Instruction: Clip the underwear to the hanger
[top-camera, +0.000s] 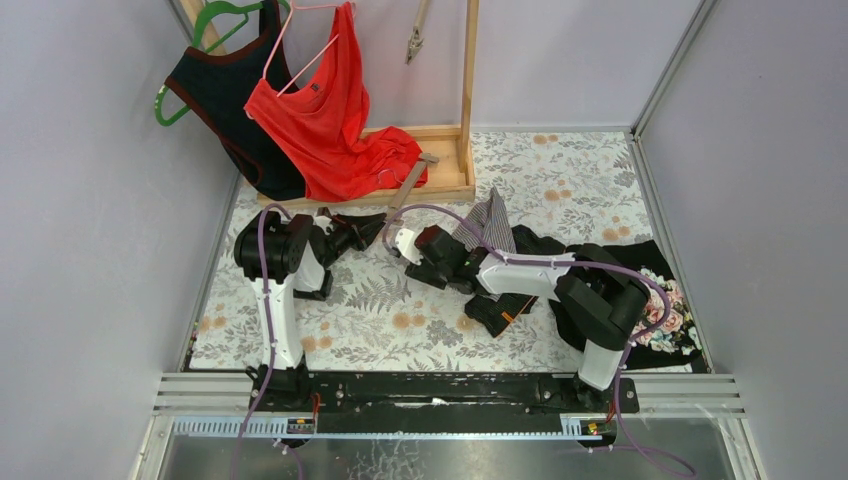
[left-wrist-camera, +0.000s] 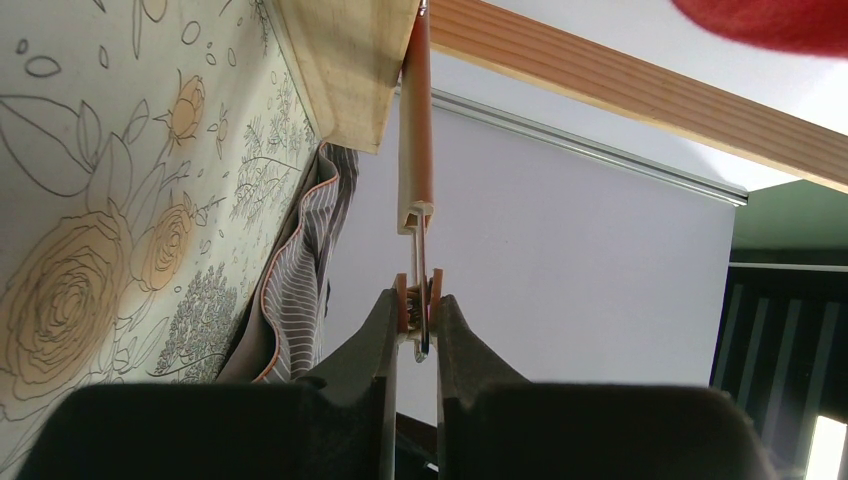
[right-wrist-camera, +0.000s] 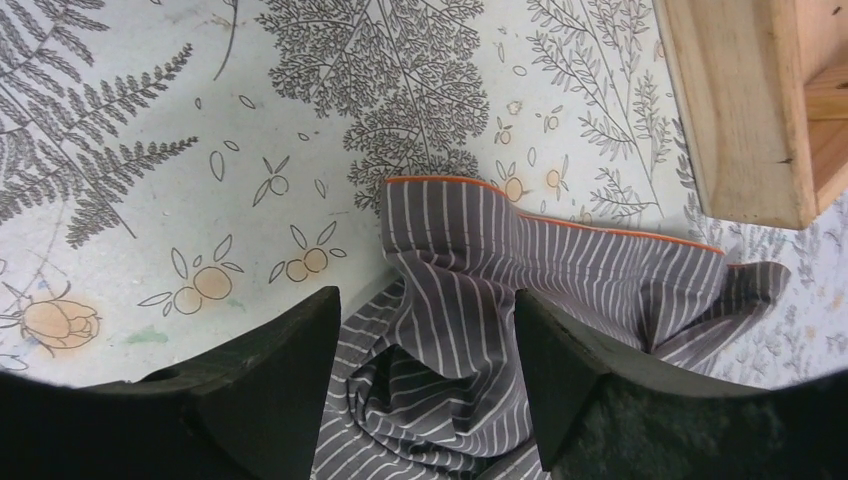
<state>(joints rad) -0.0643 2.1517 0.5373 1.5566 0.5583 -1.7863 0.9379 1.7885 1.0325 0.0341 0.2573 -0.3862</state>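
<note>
The left gripper (top-camera: 378, 224) is pinching its jaws closed on the metal clip (left-wrist-camera: 421, 290) of the wooden hanger (top-camera: 405, 195), which is leaning up toward 1 o'clock against the rack base (top-camera: 452, 189). Just right of it, the right gripper (right-wrist-camera: 425, 305) is holding its jaws spread wide, straddling a fold of the striped underwear (right-wrist-camera: 560, 270) without clamping it. The underwear is lying bunched on the floral table cover (top-camera: 380, 320), at 1 o'clock from the right gripper, near the rack's corner.
</note>
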